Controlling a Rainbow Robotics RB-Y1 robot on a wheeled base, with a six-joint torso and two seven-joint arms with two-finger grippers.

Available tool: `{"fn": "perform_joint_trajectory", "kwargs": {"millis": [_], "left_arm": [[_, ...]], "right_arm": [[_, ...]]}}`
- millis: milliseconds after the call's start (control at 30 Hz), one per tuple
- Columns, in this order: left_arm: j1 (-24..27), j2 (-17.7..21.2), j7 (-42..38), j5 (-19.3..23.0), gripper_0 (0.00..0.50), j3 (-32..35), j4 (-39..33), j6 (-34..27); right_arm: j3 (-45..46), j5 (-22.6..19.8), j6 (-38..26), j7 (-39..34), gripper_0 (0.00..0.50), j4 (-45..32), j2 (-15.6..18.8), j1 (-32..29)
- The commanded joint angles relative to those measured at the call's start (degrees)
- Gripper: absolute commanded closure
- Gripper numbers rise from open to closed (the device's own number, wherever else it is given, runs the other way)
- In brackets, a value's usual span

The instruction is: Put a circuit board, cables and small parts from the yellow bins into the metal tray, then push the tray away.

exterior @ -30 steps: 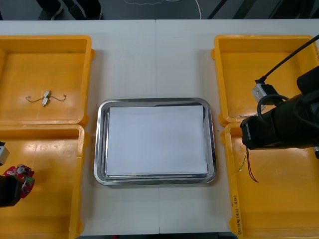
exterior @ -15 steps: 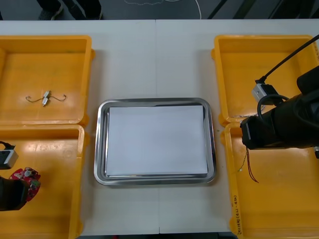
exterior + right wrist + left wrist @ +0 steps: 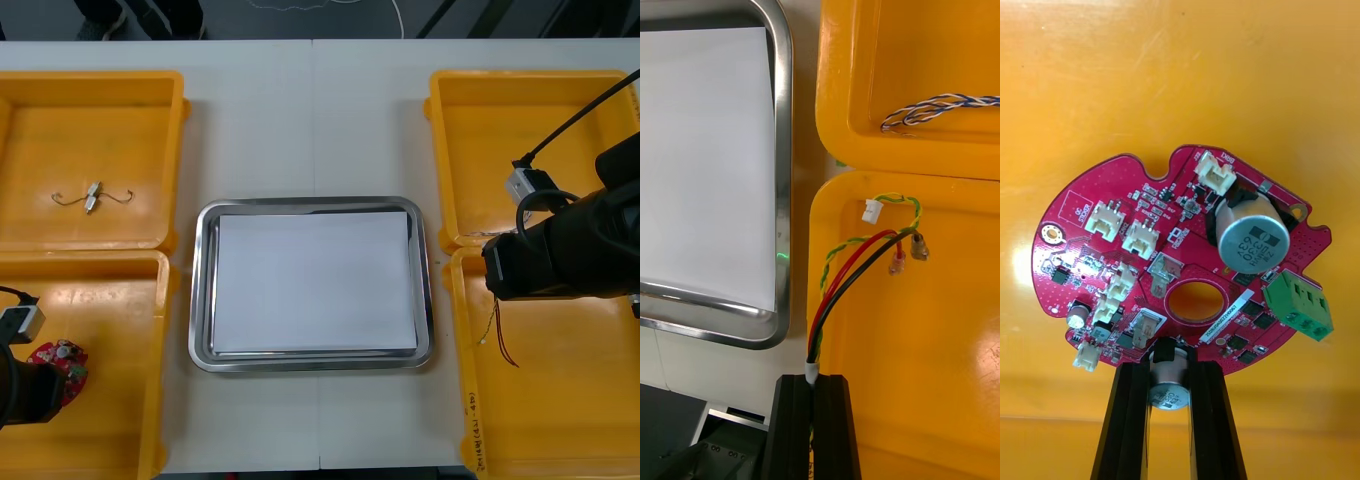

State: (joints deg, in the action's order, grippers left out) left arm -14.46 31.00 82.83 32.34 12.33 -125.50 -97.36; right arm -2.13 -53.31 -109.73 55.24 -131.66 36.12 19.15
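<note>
Fingers of the left gripper (image 3: 1169, 356) are clenched on the rim of the round red circuit board (image 3: 1180, 255), pinching it at the edge beside its centre hole with a small silver cylinder between them. The board faces component side up over the floor of the near-left yellow bin (image 3: 120, 400), which sits at 8 o'clock from the metal tray (image 3: 200, 290).

The right gripper (image 3: 816, 382) is closed tight on the red and yellow cable (image 3: 854, 262). Its red and black wires and its twisted yellow-green pair run out from between the pressed-together fingers, ending in a white plug and two small terminals. It hangs over the far-left corner of the near-right yellow bin (image 3: 940, 360), at 4 o'clock from the tray.

At 2 o'clock, the far-right yellow bin (image 3: 865, 75) holds a twisted blue and white cable (image 3: 940, 109) along its near wall. At 10 o'clock, the far-left yellow bin (image 3: 120, 100) holds one small metal part (image 3: 92, 197) with thin wire ends. The tray lies at the middle of the table (image 3: 300, 120), white inside, apart from all four bins.
</note>
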Motion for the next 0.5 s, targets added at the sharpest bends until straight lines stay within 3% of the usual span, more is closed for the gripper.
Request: {"fn": "perform_joint_trajectory", "kwargs": {"millis": [33,100,233,333,400,500], "left_arm": [[-0.6,2.1,6.7,-1.6,0.484,-1.3,0.1,0.5],[-0.7,2.1,6.8,-1.6,0.472,-1.2,0.1,0.5],[-0.6,2.1,7.0,-1.6,0.339,-1.3,0.1,0.5],[-0.4,2.1,6.9,-1.5,0.079,-1.2,0.2,0.5],[-0.2,2.1,7.0,-1.5,0.0,-1.2,0.2,0.5],[0.0,2.1,7.0,-1.1,0.0,-0.4,0.0,0.2]], "right_arm": [[-0.5,-0.1,-0.3,0.9,0.5,-0.3,0.4,1.3],[-0.5,-0.1,-0.3,0.8,0.5,-0.3,0.4,1.3],[-0.5,-0.1,-0.3,0.7,0.5,-0.3,0.4,1.3],[-0.5,-0.1,-0.3,0.8,0.5,-0.3,0.4,1.3],[-0.5,-0.1,-0.3,0.8,0.5,-0.3,0.4,1.3],[-0.5,-0.1,-0.3,0.9,0.5,-0.3,0.4,1.2]]}}
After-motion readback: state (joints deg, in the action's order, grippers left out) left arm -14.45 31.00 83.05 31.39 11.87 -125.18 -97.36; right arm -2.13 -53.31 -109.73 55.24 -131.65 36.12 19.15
